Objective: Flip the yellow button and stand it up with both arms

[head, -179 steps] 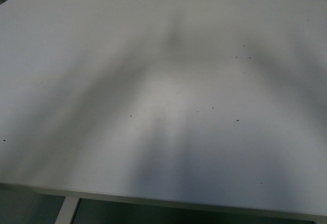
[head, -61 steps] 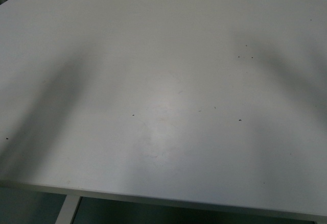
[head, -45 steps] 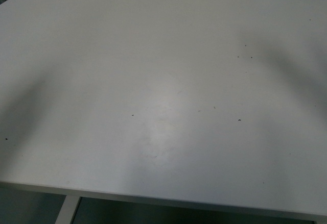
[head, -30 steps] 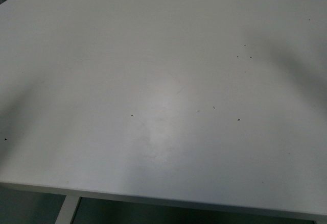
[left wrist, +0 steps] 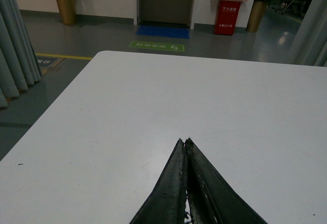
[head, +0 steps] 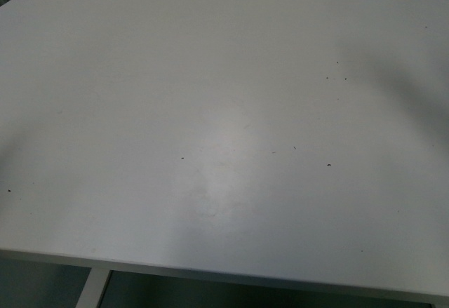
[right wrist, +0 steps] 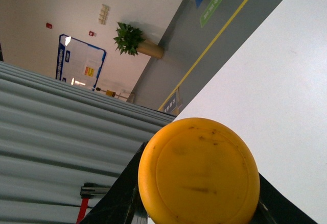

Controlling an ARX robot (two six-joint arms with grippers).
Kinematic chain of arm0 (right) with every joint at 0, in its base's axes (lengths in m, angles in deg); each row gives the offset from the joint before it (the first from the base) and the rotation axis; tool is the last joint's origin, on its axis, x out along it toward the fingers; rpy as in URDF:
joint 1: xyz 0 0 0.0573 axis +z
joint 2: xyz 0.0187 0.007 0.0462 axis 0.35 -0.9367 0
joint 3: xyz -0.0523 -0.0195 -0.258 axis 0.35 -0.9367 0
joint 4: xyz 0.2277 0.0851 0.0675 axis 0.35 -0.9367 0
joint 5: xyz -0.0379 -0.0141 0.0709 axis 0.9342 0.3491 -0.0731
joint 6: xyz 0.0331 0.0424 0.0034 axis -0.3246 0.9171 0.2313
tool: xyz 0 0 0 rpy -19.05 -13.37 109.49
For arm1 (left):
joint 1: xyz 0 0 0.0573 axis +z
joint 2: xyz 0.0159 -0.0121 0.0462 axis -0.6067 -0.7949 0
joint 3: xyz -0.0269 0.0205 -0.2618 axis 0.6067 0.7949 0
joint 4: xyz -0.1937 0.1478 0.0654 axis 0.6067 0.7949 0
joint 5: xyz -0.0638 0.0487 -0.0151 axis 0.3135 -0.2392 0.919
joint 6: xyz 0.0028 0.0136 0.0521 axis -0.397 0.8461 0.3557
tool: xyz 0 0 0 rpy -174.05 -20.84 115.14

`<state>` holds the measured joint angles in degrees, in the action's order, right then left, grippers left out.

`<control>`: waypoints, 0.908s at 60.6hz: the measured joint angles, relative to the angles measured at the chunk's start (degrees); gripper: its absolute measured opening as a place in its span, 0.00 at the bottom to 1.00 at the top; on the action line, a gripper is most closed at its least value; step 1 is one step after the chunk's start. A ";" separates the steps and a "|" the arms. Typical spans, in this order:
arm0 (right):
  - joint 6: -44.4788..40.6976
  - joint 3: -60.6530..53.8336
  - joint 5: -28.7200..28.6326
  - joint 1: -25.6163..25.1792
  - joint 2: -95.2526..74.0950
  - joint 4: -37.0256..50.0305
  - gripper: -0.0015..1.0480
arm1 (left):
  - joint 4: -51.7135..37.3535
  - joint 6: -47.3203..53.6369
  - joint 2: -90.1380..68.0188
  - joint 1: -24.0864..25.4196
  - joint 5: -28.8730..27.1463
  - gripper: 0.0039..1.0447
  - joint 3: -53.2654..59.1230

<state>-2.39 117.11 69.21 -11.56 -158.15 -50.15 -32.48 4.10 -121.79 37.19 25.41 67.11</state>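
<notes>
The front view shows the speckled white table [head: 105,76], the left wrist view the left end effector [left wrist: 184,141] pinched closed on nothing above it, facing a red bin [left wrist: 227,16], and the right wrist view the right end effector [right wrist: 196,206] clamping the yellow button [right wrist: 199,173] aloft near a curtain [right wrist: 51,132].

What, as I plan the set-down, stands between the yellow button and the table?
Nothing visible: the yellow button sits in the right gripper, off the table, whose white top shows only tiny specks in the front view.

Dim, grainy light on the table [head: 224,76]; pale sheen mid-top, shadows at both sides; the yellow button [right wrist: 199,173] slightly blurred.
</notes>
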 joint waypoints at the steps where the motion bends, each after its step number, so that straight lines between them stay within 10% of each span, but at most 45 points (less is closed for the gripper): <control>1: -0.02 0.00 0.00 -0.09 0.00 0.00 0.31 | 0.77 0.00 0.83 0.00 0.02 0.03 0.02; 55: -3.89 -1.20 -1.36 -3.69 0.44 -0.02 0.31 | 24.35 0.00 25.70 0.02 0.02 0.03 0.07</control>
<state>-6.28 115.91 67.86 -15.25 -157.72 -50.17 -8.13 4.10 -96.08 37.21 25.43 67.17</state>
